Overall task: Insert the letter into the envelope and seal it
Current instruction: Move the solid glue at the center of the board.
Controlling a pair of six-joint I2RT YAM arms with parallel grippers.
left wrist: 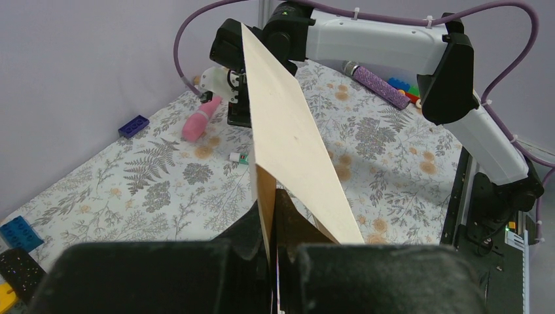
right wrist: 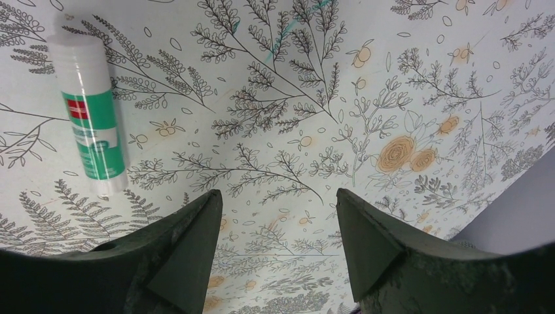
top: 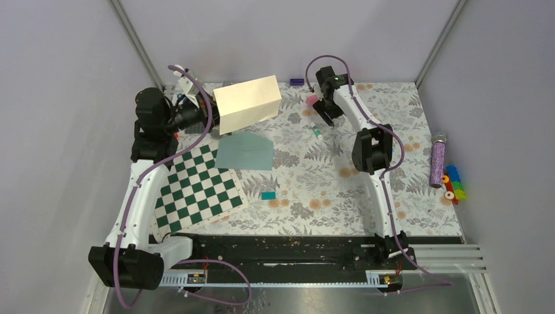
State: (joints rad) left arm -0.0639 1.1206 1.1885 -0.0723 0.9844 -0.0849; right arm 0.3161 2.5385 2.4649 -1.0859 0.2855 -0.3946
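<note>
Top external: left jaws clamped on the letter [top: 247, 103], raised at upper centre; envelope [top: 245, 152] flat on the worktop [top: 393, 131] just below it in frame; right jaws open near glue stick [right wrist: 88, 131].

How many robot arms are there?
2. The left arm reaches to the far left, with the left pincer shut on the letter. The right arm reaches to the far middle, with the right pincer open above the table. None looks hidden.
</note>
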